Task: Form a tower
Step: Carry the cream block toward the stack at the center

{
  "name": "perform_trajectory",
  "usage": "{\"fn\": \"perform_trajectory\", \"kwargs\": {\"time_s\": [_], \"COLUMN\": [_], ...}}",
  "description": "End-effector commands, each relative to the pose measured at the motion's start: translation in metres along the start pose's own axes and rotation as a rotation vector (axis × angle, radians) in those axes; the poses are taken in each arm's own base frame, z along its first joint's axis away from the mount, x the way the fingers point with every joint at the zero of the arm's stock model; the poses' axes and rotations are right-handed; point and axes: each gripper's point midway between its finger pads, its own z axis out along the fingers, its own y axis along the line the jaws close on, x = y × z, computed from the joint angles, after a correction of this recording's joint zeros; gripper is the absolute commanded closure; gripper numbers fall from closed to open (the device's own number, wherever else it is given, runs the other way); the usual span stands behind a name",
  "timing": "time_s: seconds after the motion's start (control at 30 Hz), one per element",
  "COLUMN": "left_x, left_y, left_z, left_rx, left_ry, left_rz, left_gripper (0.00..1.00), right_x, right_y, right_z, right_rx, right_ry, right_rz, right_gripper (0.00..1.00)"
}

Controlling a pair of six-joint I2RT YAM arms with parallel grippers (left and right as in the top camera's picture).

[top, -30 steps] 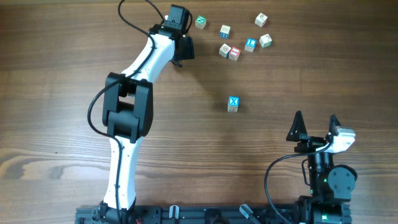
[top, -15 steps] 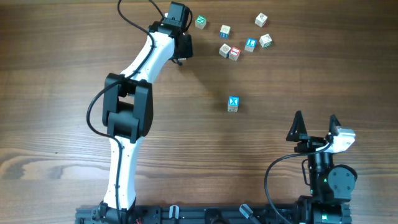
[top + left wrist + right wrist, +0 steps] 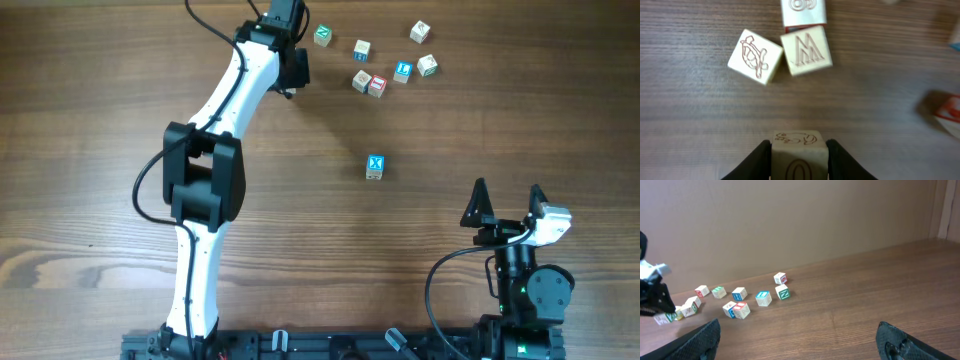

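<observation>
Wood-grain table, overhead: the left arm reaches to the far edge, with the left gripper beside the loose cubes scattered along that edge, right of centre. Its fingers are hidden under the wrist here. A single cube stands alone nearer the table's middle, blue X face up, well apart from the scatter, probably so picking doesn't knock it. The right gripper sits toward the near right corner, spread wide and empty, out of the working lane.

Left wrist: both fingers press the side faces of a pale cube, O printed on the face toward the camera. The hold looks centred and square. The cube is lifted off the wood. Ahead, an M cube touches a skewed neighbour. The gripped one is apart from them, which likely makes it the easier pick.

Right wrist: black fingertips sit at both lower corners, nothing between. The loose cubes form a distant row. The X cube is not in this view. Likely step: carry to the X cube, which needs squared alignment or the stack tips.
</observation>
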Motion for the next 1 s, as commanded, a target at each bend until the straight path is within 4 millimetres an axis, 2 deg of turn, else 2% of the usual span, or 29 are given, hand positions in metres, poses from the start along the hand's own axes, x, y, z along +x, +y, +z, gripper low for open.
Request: {"fn": "perform_trajectory", "kwargs": {"time_s": [0.0, 0.1, 0.13, 0.2, 0.33, 0.4, 0.47, 0.63, 0.77, 0.9, 0.97], "left_x": [-0.02, -0.002, 0.01, 0.03, 0.088, 0.104, 0.112, 0.131, 0.149, 0.168, 0.169], "left_y": [-0.035, -0.063, -0.075, -0.092, -0.132, -0.149, -0.156, -0.154, -0.145, -0.157, -0.164], "left_z": [-0.084, -0.121, -0.133, -0.144, -0.152, -0.156, -0.157, -0.146, -0.122, -0.106, -0.105], "left_rx": [0.07, 0.102, 0.115, 0.125, 0.124, 0.134, 0.138, 0.109, 0.066, 0.078, 0.078], "left_ry": [-0.129, -0.126, -0.115, -0.083, 0.019, 0.028, 0.036, 0.089, 0.143, 0.149, 0.12], "left_rz": [0.043, 0.068, 0.079, 0.105, 0.223, 0.257, 0.279, 0.289, 0.204, 0.233, 0.241], "left_gripper": [0.66, 0.66, 0.66, 0.66, 0.66, 0.66, 0.66, 0.7, 0.75, 0.75, 0.75], "right_x": [-0.001, -0.001, -0.001, -0.001, -0.001, -0.001, -0.001, -0.001, -0.001, -0.001, -0.001], "right_y": [0.004, 0.004, 0.004, 0.004, 0.004, 0.004, 0.004, 0.004, 0.004, 0.004, 0.004], "right_z": [0.0, 0.0, 0.0, 0.0, 0.0, 0.0, 0.0, 0.0, 0.0, 0.0, 0.0], "right_rx": [-0.02, -0.02, -0.02, -0.02, -0.02, -0.02, -0.02, -0.02, -0.02, -0.02, -0.02], "right_ry": [-0.004, -0.004, -0.004, -0.004, -0.004, -0.004, -0.004, -0.004, -0.004, -0.004, -0.004], "right_rz": [0.006, 0.006, 0.006, 0.006, 0.006, 0.006, 0.006, 0.006, 0.005, 0.006, 0.006], "right_gripper": [0.0, 0.0, 0.0, 0.0, 0.0, 0.0, 0.0, 0.01, 0.0, 0.0, 0.0]}}
